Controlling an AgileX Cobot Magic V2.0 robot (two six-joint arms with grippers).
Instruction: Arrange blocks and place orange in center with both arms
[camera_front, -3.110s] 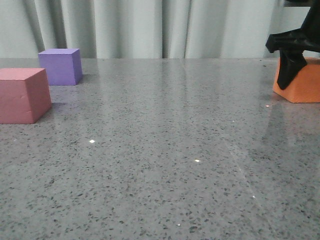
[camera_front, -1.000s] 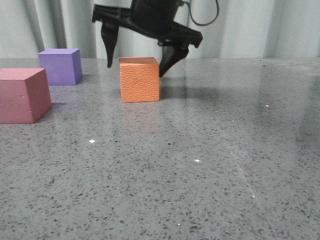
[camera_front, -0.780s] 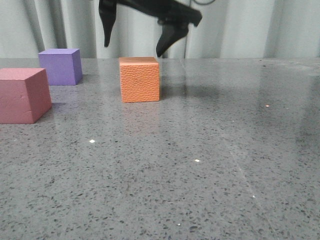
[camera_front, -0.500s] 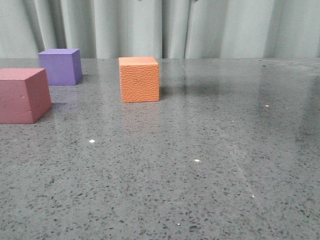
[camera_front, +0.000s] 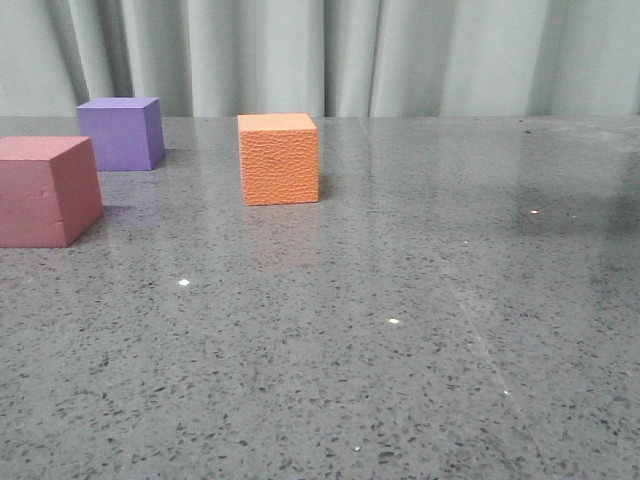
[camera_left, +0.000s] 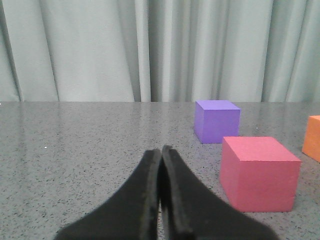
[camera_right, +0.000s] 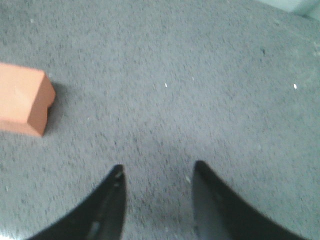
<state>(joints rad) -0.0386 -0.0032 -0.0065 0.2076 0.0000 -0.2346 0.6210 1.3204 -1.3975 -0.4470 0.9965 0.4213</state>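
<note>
The orange cube (camera_front: 279, 158) stands alone on the grey table, right of the purple cube (camera_front: 121, 132) and the pink-red cube (camera_front: 46, 190). No gripper shows in the front view. In the left wrist view my left gripper (camera_left: 161, 150) is shut and empty, low over the table, with the pink-red cube (camera_left: 259, 172) and purple cube (camera_left: 216, 120) ahead of it to one side and the orange cube's edge (camera_left: 312, 144) at the frame border. In the right wrist view my right gripper (camera_right: 157, 170) is open and empty above the table, the orange cube (camera_right: 24, 105) well off to its side.
Grey speckled table (camera_front: 400, 330) runs across the front view. A pale curtain (camera_front: 320, 55) hangs behind the far edge.
The right gripper carried the orange cube from the far right to beside the purple and pink-red cubes, let it go, rose and left the front view. The cubes have not moved since.
</note>
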